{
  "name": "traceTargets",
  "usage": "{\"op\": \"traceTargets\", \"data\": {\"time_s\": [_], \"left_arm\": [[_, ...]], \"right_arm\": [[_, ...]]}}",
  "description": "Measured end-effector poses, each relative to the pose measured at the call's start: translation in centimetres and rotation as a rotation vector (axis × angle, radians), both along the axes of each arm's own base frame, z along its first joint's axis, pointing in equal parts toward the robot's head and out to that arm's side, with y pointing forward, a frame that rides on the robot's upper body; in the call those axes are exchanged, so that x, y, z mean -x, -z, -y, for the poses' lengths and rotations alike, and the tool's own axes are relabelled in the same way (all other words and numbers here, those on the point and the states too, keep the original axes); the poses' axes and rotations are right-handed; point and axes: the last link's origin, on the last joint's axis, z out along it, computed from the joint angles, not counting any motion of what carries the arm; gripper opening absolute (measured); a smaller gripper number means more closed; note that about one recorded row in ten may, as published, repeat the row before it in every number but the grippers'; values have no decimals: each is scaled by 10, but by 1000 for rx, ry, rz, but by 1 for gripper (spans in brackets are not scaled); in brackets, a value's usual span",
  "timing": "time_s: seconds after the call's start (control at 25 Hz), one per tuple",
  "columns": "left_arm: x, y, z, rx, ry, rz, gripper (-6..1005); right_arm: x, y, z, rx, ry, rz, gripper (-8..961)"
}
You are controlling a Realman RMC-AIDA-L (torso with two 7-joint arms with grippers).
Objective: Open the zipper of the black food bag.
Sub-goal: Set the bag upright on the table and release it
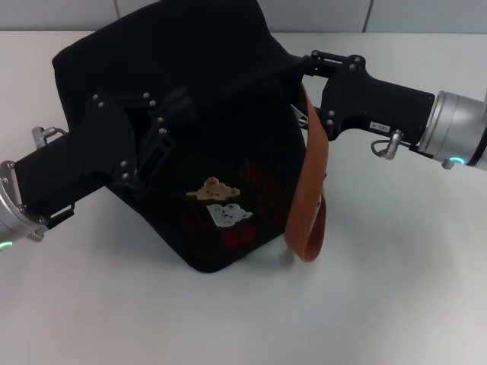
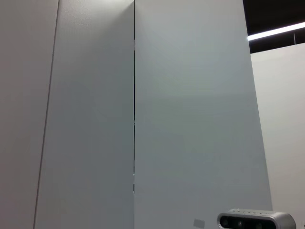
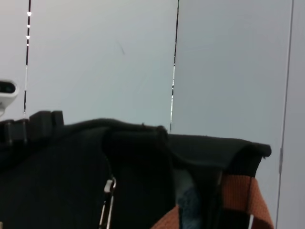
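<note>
The black food bag (image 1: 228,152) stands in the middle of the white table, with tan and white bear patches (image 1: 218,201) facing me and an orange-brown strap (image 1: 308,190) hanging down its right side. My left gripper (image 1: 171,114) is closed on the bag's upper left face. My right gripper (image 1: 300,70) is partly open at the bag's upper right corner, which is drawn toward it. The right wrist view shows the black food bag (image 3: 62,176) close up with a thin silver pull (image 3: 108,200); I cannot tell which zipper it belongs to. The zipper line does not stand out in the head view.
The white table (image 1: 380,296) spreads out around the bag on all sides. Pale wall panels (image 2: 143,119) fill the left wrist view, with a grey camera housing (image 2: 257,220) at that picture's lower edge.
</note>
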Motion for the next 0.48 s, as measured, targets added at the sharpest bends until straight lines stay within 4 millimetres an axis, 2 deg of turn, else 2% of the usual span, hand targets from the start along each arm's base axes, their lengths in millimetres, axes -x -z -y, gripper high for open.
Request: {"op": "traceTargets", "data": {"time_s": [0.28, 0.48], "left_arm": [[0, 0, 0, 0, -1, -1, 23], [0, 1, 0, 3, 3, -1, 23]], "right_arm": [[0, -3, 0, 14, 8, -12, 608], [-2, 11, -6, 25, 35, 86, 608]]}}
